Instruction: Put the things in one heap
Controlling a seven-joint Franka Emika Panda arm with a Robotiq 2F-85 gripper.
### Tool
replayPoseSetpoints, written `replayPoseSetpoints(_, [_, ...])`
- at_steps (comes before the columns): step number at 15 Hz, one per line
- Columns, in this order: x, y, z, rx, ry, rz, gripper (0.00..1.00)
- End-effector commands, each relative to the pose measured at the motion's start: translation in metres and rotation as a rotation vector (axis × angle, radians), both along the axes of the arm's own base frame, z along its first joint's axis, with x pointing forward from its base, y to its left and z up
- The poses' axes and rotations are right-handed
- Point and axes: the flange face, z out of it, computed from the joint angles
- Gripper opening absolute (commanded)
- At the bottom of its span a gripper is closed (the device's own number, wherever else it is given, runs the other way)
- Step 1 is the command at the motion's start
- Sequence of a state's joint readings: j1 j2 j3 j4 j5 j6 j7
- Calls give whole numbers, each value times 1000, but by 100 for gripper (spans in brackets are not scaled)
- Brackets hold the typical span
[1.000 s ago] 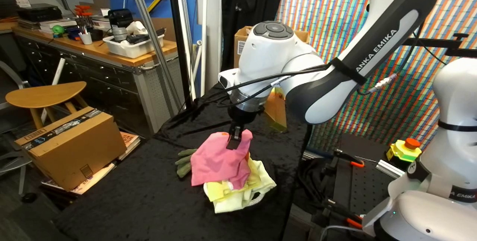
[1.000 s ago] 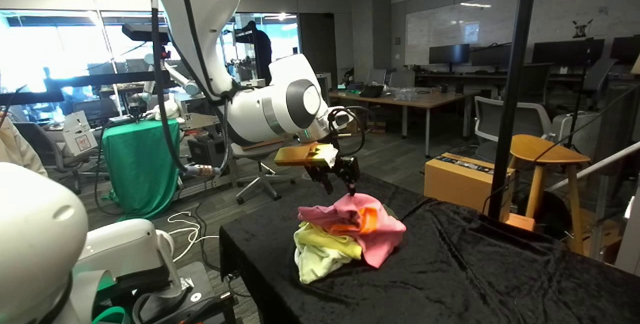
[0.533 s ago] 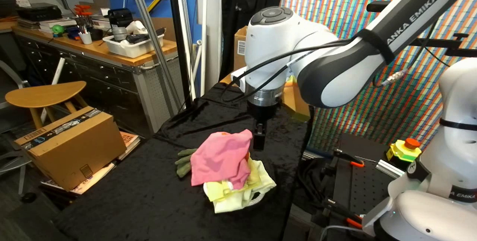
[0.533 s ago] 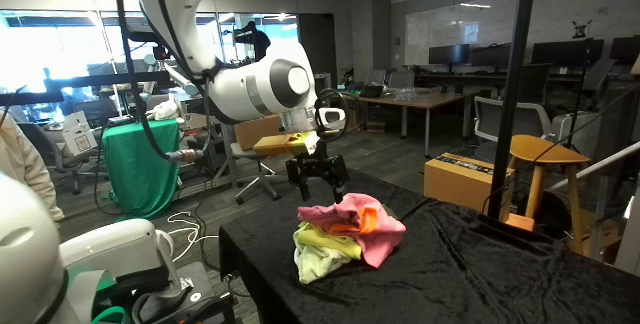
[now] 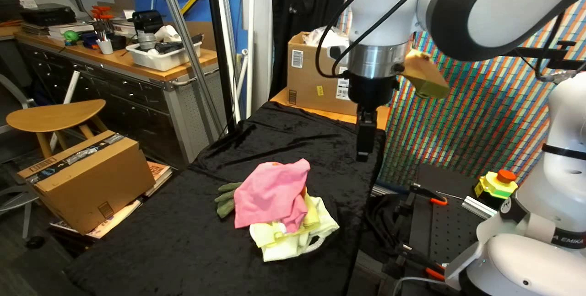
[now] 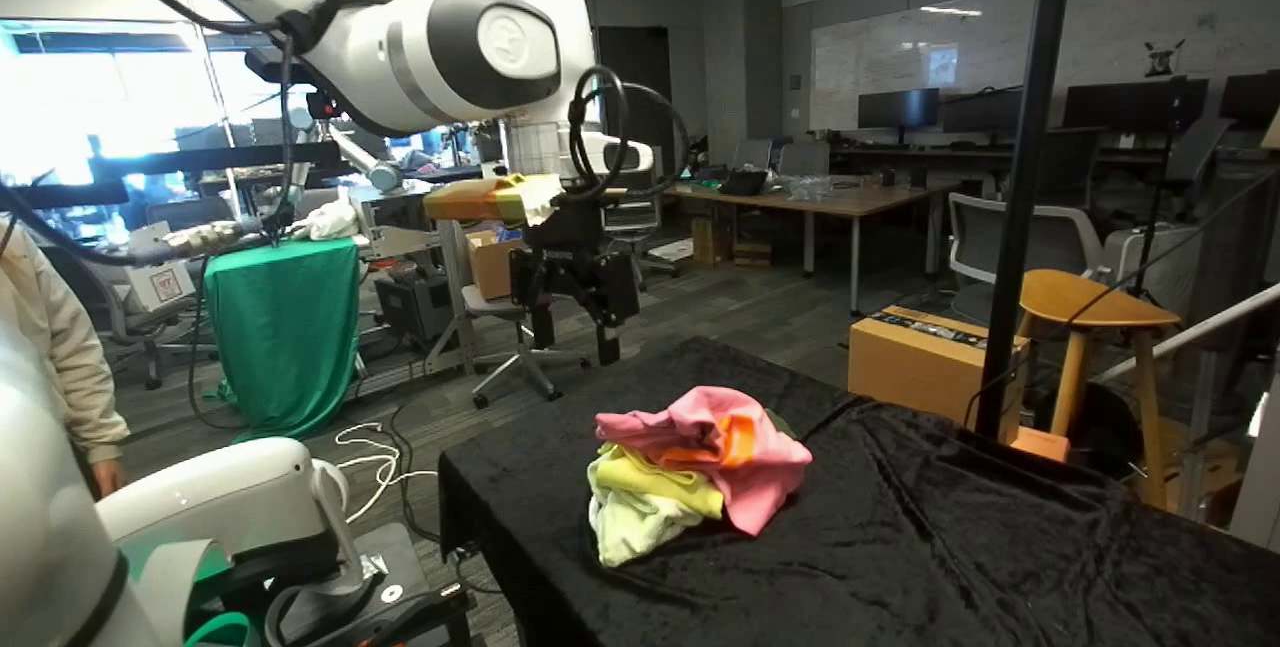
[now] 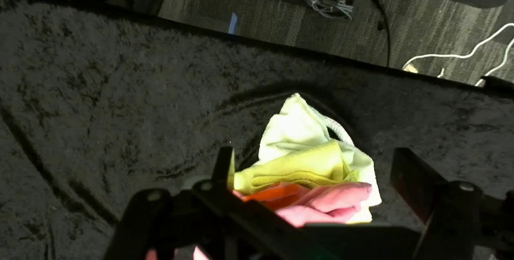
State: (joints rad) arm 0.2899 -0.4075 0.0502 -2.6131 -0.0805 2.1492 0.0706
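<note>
Matt pink cloth [image 5: 270,195], rough white rope [image 7: 340,130], velvety tablecloth [image 5: 192,232] with patchy sheen, smooth wooden stool [image 5: 57,115]

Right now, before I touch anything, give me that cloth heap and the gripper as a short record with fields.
Surface: black-covered table
Top layer: pink cloth
Middle layer: yellow cloth, partly under the pink one
Bottom layer: cream-white cloth, under the yellow one
At the edge: white rope, a curved stretch showing beside the cream-white cloth
Poking out: green glove-like item, past the pink cloth's edge
Gripper: open, holding nothing, above the table, apart from the cloths
Unclear: whether the orange patch is a separate item
</note>
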Motion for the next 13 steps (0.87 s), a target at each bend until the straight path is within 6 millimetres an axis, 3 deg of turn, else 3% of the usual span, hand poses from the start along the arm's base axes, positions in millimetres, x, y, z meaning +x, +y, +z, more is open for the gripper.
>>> replayPoseSetpoints(1, [-41,-19,37,66,-67,-5,100])
replayPoseSetpoints(6, [-68,-43,59,101,-183,-24,100])
replayPoseSetpoints(7, [-53,-31,52,71,-127,-23,100])
replayPoseSetpoints(13, [-65,-40,59,79,-165,-31,100])
